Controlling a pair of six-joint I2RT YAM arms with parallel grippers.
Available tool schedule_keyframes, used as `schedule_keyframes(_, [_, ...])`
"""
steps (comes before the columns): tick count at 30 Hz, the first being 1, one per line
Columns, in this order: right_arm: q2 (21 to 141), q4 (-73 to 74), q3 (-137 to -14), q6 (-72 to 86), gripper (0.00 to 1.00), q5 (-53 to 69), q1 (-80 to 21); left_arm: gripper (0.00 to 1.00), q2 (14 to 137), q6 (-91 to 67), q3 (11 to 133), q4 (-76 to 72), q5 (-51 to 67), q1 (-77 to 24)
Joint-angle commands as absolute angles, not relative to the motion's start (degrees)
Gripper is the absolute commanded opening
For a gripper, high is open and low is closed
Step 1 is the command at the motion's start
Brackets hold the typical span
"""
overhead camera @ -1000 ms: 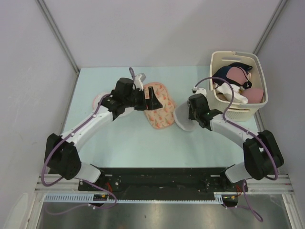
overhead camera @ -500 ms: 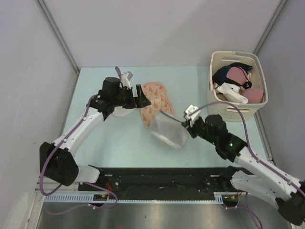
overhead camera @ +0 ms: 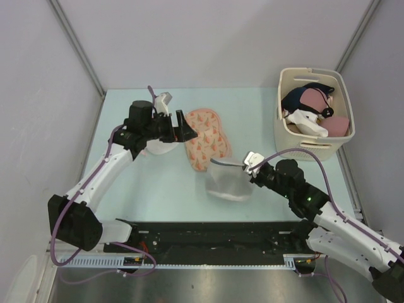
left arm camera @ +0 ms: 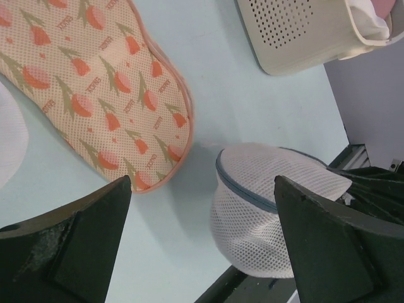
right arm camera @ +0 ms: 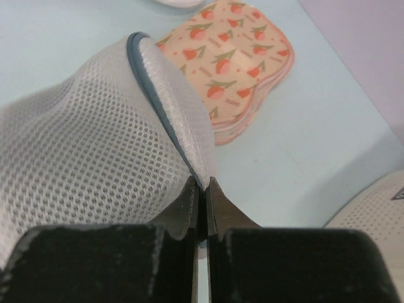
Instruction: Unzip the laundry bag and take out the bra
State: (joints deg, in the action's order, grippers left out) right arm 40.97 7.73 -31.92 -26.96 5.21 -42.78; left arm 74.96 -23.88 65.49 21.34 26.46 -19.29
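right gripper (right arm camera: 201, 184) pinches the zip seam of the mesh laundry bag (overhead camera: 228, 184), over the middle of the table. left gripper (left arm camera: 202, 183) hangs spread over a floral piece (overhead camera: 203, 137). best to bring it down to pin the bag, then pull along the zip.

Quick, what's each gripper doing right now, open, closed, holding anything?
Left gripper: open, holding nothing.
Right gripper: shut on the mesh laundry bag at its zipper edge.

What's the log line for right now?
left gripper open | right gripper shut on mesh laundry bag at zipper edge | tulip-print piece lying outside bag
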Motion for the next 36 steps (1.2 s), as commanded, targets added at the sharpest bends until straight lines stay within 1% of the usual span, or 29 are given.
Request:
schedule_keyframes(1, [41.48,-2.6,-32.69,-25.41,0.0,-7.95,-45.6,1.0,72.95,-22.24,67.15,22.06,28.74,-18.9])
schedule_keyframes(2, [41.92,-3.51,-33.22,-24.53,0.0,-18.79,-46.49,1.0,72.86,-22.06,67.06,22.23,28.74,-18.9])
schedule_keyframes(4, [42.36,-5.53,-34.45,-22.69,0.0,-31.14,-49.03,1.0,72.6,-22.06,66.97,22.5,28.65,-18.9])
schedule_keyframes(5, [42.71,-5.28,-36.54,-20.67,0.0,-40.68,-49.83,1.0,72.34,-22.06,66.89,22.41,28.65,-18.9])
schedule_keyframes(7, [44.37,-2.66,-40.23,-19.43,0.0,-48.99,-52.98,1.0,72.16,-22.06,66.8,22.24,28.48,-18.9])
schedule_keyframes(9, [46.48,-2.98,-41.74,-19.86,0.0,-54.73,-55.8,1.0,72.33,-22.06,66.8,21.97,28.39,-18.9])
schedule_keyframes(10, [49.45,-3.77,-42.44,-21.17,0.0,-60.67,-58.94,1.0,72.51,-22.15,66.8,21.8,28.21,-18.9])
schedule_keyframes(11, [51.83,-7.0,-43.15,-22.31,0.0,-64.13,-60.19,1.0,72.86,-22.15,67.23,21.97,28.3,-18.9])
schedule_keyframes(12, [54.12,-9.47,-43.94,-22.5,0.0,-72.95,-61.34,1.0,73.21,-22.06,67.58,22.32,28.82,-18.9])
schedule_keyframes(13, [60.41,-11.84,-45.08,-19.89,0.0,-78.34,-61.78,1.0,73.21,-21.71,67.76,22.32,30.05,-18.9])
schedule_keyframes(14, [63.69,-8.99,-50.31,-16.38,0.0,-83.88,-61.79,1.0,72.86,-21.71,67.5,21.98,30.23,-18.9])
schedule_keyframes(15, [66.94,-5.75,-53.23,-12.61,0.0,-92.98,-62.05,1.0,72.43,-21.71,67.06,21.45,30.06,-18.9])
schedule_keyframes(16, [70.63,-5.45,-55.18,-11.0,0.0,-95.34,-62.83,1.0,72.16,-21.71,66.63,20.92,29.1,-18.9])
schedule_keyframes(17, [76.49,-22.59,-55.89,-23.17,0.0,-97.45,-64.58,1.0,71.9,-21.71,66.53,21.01,28.74,-18.9])
schedule_keyframes(19, [83.55,-49.86,-55.9,-44.54,0.0,-100.72,-64.77,1.0,72.07,-21.71,66.71,21.79,28.39,-18.9])
schedule_keyframes(20, [91.5,-80.55,-57.12,-69.36,0.0,-100.72,-64.95,1.0,72.24,-21.71,66.71,21.8,28.48,-18.9])
schedule_keyframes(21, [94.97,-91.04,-59.3,-76.65,0.0,-100.98,-64.86,1.0,72.33,-21.8,66.71,22.06,28.48,-18.9])
schedule_keyframes(24, [104.2,-90.7,-66.06,-81.73,0.0,-100.9,-65.56,1.0,71.72,-21.97,65.74,21.71,28.48,-18.9])
schedule_keyframes(27, [108.79,-90.79,-70.82,-82.96,0.0,-100.9,-65.65,1.0,71.72,-21.19,65.57,22.32,27.86,-18.9])
schedule_keyframes(31, [111.53,-90.88,-74.97,-84.99,0.0,-100.9,-65.22,1.0,71.11,-20.65,65.74,22.94,27.07,-18.9])
schedule_keyframes(36, [111.62,-90.88,-75.32,-86.75,0.0,-100.99,-64.51,1.0,71.19,-20.39,66.0,23.29,25.76,-18.81])
